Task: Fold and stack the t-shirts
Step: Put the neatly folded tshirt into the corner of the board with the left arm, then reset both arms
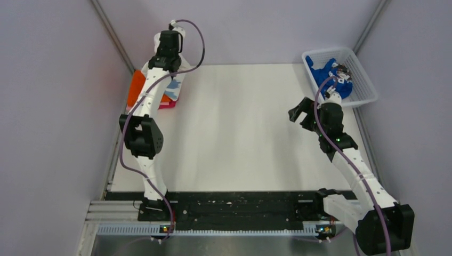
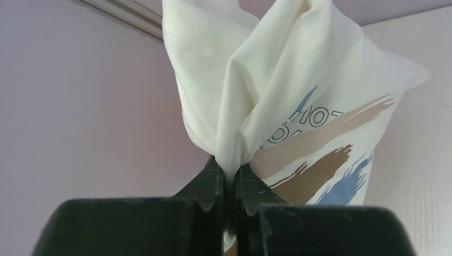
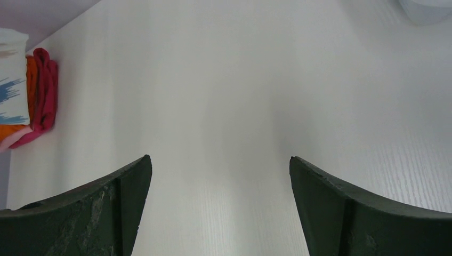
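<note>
While the white tee (image 2: 298, 96) is hanging gathered into a bunch of folds, the left tool (image 2: 229, 168) is clenching it. Its two black fingers (image 2: 209, 184) are pressing together on a thin neck of the cloth. In the left wrist view the cloth is fanning out beyond the pinch. Its print of tan, brown and blue brush strokes, with some outlined lettering, is showing on the right-hand panel.

From above, this tee is sitting at the far left corner of the worktop (image 1: 240, 133). It is mostly hiding under the left arm (image 1: 143, 136), with only a slice of white and blue peeking out beside the wrist. It is hanging over the orange tee (image 1: 136, 88); whether the two are touching I cannot tell. The orange tee is lying folded close to the left wall (image 1: 53, 106). The pink tee (image 1: 168, 105) is lying under it, its edge sticking out toward the near side. In the right wrist view the three are showing together at the left edge, with the pink one outermost toward the open worktop.

The blue tee (image 1: 325, 74) is lying crumpled inside the basket (image 1: 366, 80), which is standing at the far right corner, well apart from the pile.

The right tool (image 1: 301, 111) is released and is gripping nothing, its jaws standing wide apart. It is hanging over bare worktop near the basket's near-left side, and its wrist camera is looking across the white surface toward the pile.
</note>
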Controlling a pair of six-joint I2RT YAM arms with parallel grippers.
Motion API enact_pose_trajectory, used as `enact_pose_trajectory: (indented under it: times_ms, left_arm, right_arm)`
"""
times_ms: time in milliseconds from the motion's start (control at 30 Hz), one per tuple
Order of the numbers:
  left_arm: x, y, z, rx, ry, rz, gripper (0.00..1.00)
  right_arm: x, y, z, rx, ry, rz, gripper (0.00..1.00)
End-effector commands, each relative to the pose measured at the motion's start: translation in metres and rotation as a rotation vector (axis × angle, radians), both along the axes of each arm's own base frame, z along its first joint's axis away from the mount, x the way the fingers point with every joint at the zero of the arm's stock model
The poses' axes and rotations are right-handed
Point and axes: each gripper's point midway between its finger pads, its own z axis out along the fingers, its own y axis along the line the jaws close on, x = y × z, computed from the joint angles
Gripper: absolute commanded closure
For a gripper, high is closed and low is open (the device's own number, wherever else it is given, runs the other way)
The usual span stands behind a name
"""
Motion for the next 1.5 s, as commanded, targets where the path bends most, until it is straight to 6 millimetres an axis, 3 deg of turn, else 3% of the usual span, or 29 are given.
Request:
enact_pose_trajectory:
  times_ms: [0,267,367,500,533,567,600,633,667,767,867,967,1033,1100,1200,1233,1333,1467]
  left_arm:
    - [0.007,0.021,0.036,-0.039,-0.134,0.05,1.0]
    - [0.031,0.073,-0.001,-0.076,-0.122,0.116,1.0]
    - [0.034,0.115,-0.017,-0.078,-0.124,0.196,1.0]
    - [0.037,0.153,-0.026,-0.087,-0.168,0.28,0.98]
    - [0.038,0.159,-0.027,-0.094,-0.178,0.295,0.89]
    - [0.037,0.164,-0.027,-0.097,-0.186,0.308,0.67]
    - [0.037,0.166,-0.024,-0.098,-0.199,0.318,0.33]
    - [0.037,0.166,-0.021,-0.103,-0.207,0.315,0.06]
    - [0.036,0.164,-0.018,-0.116,-0.216,0.31,0.02]
    - [0.03,0.157,0.0,-0.194,-0.271,0.32,0.01]
    - [0.018,0.137,0.017,-0.333,-0.291,0.286,0.01]
    - [-0.002,0.098,0.029,-0.55,-0.292,0.203,0.01]
    - [-0.017,0.052,0.023,-0.741,-0.262,0.063,0.01]
    - [-0.046,0.007,0.014,-0.896,-0.237,-0.049,0.01]
    - [-0.101,-0.06,0.008,-1.048,-0.276,-0.224,0.01]
    - [-0.128,-0.083,0.01,-1.073,-0.298,-0.296,0.01]
    - [-0.185,-0.127,-0.028,-1.116,-0.262,-0.366,0.01]
    - [-0.241,-0.144,-0.102,-1.154,-0.112,-0.325,0.01]
  right_arm:
    - [0.001,-0.007,0.019,-0.019,-0.06,-0.022,0.01]
    - [0.003,-0.012,0.015,-0.039,-0.043,-0.051,0.01]
    - [0.004,-0.014,0.012,-0.044,-0.034,-0.058,0.01]
    - [0.003,-0.016,0.01,-0.052,-0.027,-0.068,0.01]
    - [0.003,-0.017,0.01,-0.053,-0.025,-0.072,0.01]
    - [0.003,-0.017,0.009,-0.055,-0.022,-0.075,0.01]
    - [0.002,-0.017,0.009,-0.056,-0.02,-0.074,0.01]
    - [0.001,-0.018,0.008,-0.057,-0.015,-0.075,0.01]
    - [0.0,-0.018,0.008,-0.057,-0.015,-0.075,0.01]
    - [-0.002,-0.019,0.01,-0.058,-0.016,-0.078,0.01]
    - [-0.008,-0.02,0.012,-0.052,-0.017,-0.083,0.01]
    - [-0.015,-0.02,0.011,-0.036,-0.019,-0.087,0.01]
    - [-0.021,-0.02,0.008,-0.029,-0.014,-0.089,0.01]
    - [-0.027,-0.02,0.003,-0.026,-0.005,-0.088,0.01]
    - [-0.038,-0.021,-0.009,-0.018,0.026,-0.091,0.01]
    - [-0.041,-0.021,-0.012,-0.016,0.033,-0.088,0.01]
    - [-0.052,-0.019,-0.025,-0.005,0.056,-0.078,0.01]
    - [-0.07,-0.021,-0.052,0.01,0.113,-0.093,0.01]
